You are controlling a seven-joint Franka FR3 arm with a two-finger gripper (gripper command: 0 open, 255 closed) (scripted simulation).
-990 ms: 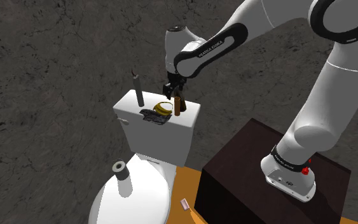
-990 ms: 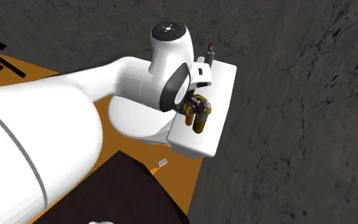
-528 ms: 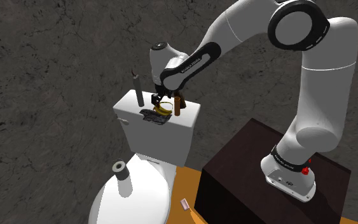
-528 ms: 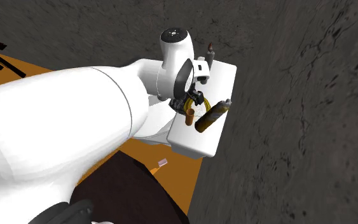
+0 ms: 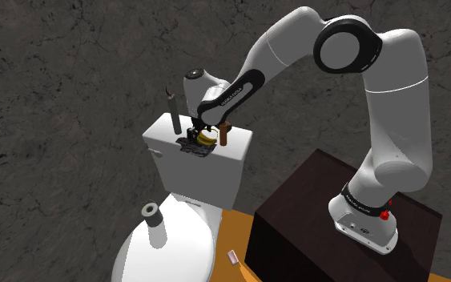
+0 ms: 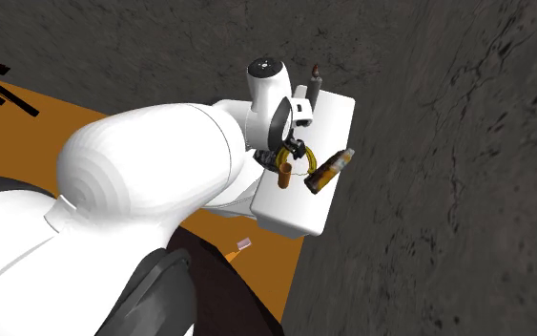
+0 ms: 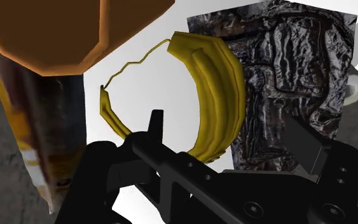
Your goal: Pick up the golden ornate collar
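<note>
With the claw spread astride the thick band of the golden collar, the brown bottle just beside could be knocked aside.

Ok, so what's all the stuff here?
collar: one, golden, on the tank lid
patterned slab: one, dark silvery, beside the collar
bottle: one, brown, lying at the lid's edge
cylinder: one, orange-brown, by the collar
stick: one, grey, upright on the lid
roll: one, grey, on the seat cover
toilet: one, white, on the orange floor
small bit: one, pinkish, on the floor
stand: one, dark brown, beside the toilet
arm: one, white, on the stand
pincer: one, black, open over the collar
</note>
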